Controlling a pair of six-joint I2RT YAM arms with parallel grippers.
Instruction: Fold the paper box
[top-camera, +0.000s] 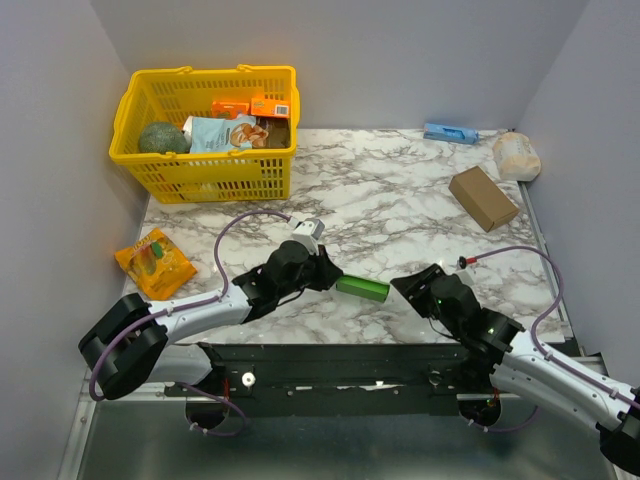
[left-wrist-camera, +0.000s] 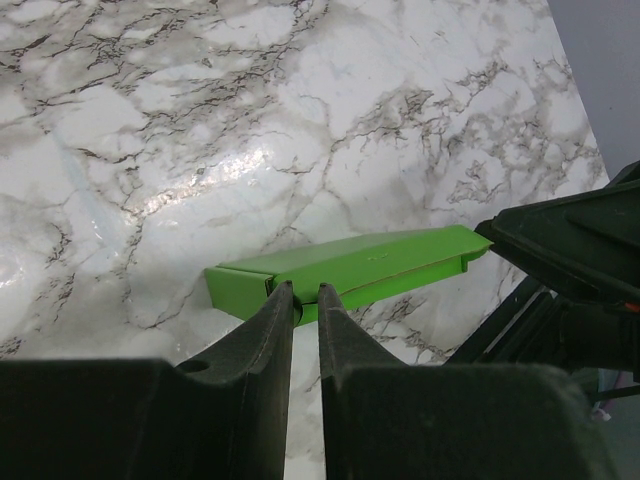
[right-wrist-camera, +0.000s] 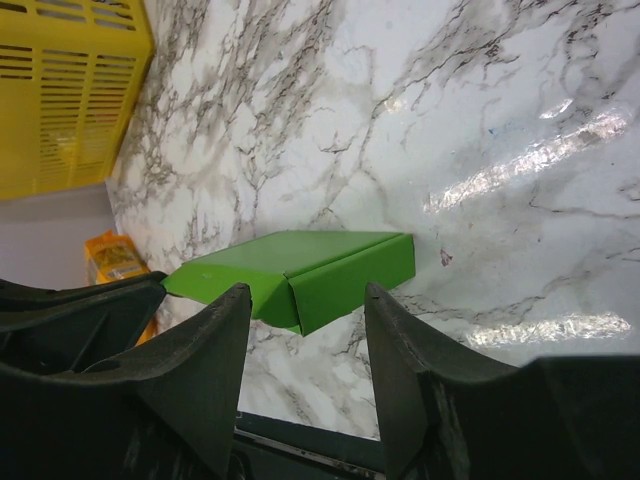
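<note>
While my left claw (left-wrist-camera: 306, 298), nearly closed, pinches the paper box (top-camera: 362, 288) by its left end to steady it at the near middle of the bench (top-camera: 400, 205), my right claw (right-wrist-camera: 307, 300) hangs open and empty at its right end.

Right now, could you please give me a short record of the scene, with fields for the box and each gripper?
paper box: green, partly folded, between the two grippers above the marble table
left gripper: shut on one end of the paper box
right gripper: open, jaws wide at the box's other end
elsewhere: yellow basket far left, brown cardboard box far right
</note>
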